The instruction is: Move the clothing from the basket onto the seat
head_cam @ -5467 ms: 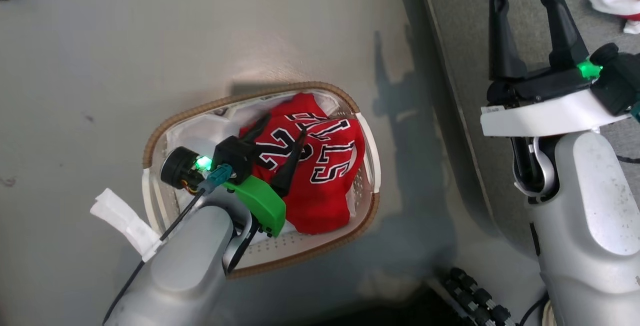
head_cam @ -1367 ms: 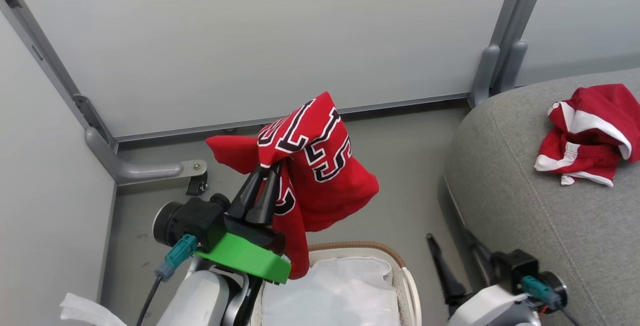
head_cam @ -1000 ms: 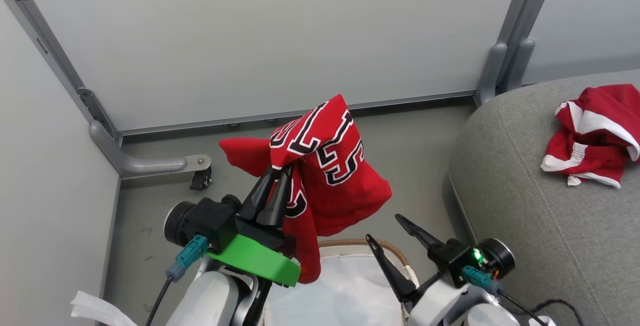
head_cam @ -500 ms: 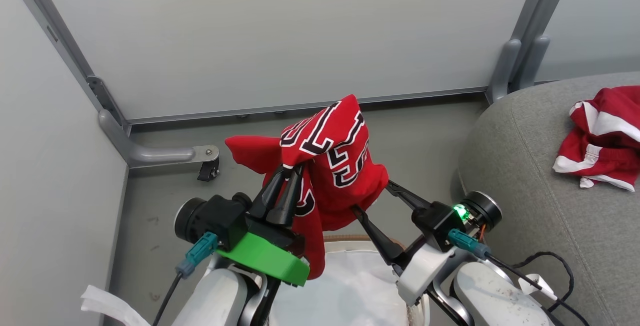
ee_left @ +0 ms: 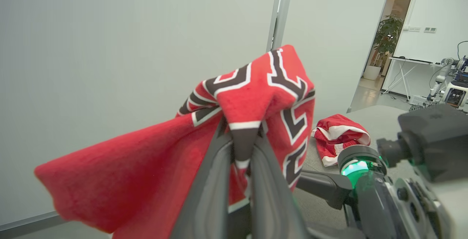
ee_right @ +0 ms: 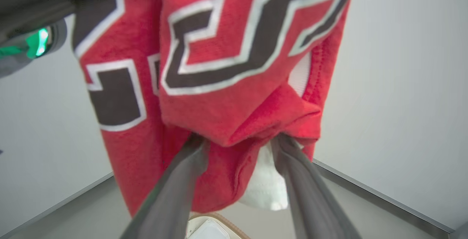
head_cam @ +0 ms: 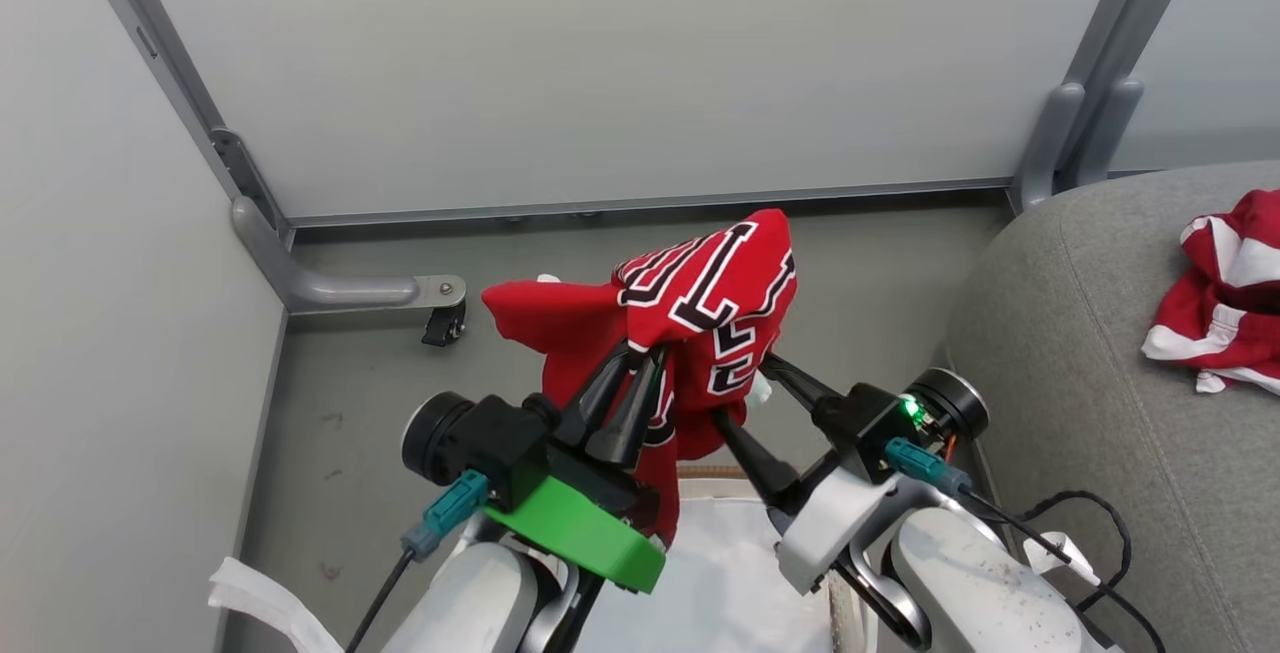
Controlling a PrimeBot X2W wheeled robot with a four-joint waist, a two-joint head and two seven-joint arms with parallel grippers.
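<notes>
The left gripper (head_cam: 645, 358) is seen clamped tight, its two dark fingers pressed together on a pinch of the red jersey (head_cam: 705, 283), which is held up in the air above the basket (head_cam: 705, 471). In the left wrist view, a black-and-white part of the lettering is caught between the fingertips of the left gripper (ee_left: 243, 129), and the jersey (ee_left: 256, 85) is draped over and around them, with a plain red flap hanging off to one side. The right gripper (head_cam: 740, 388) is raised to the lower right part of the garment with its fingers spread wide. In the right wrist view, a hanging fold of the jersey (ee_right: 237, 48) is bracketed by the two fingers of the right gripper (ee_right: 239, 140), whose tips are touching the fabric on either side; no pinch on the cloth is seen there. Directly below the garment, a short stretch of the basket's brown rim is visible between the two arms, and a plain white sheet (head_cam: 720, 583) is seen lying inside it. The grey seat (head_cam: 1100, 383) is found to the robot's right, well apart from the lifted jersey, and the smaller red piece with white stripes (head_cam: 1220, 293) is seen lying crumpled on it. The grey floor (head_cam: 350, 413) and pale wall panels are seen beyond.
</notes>
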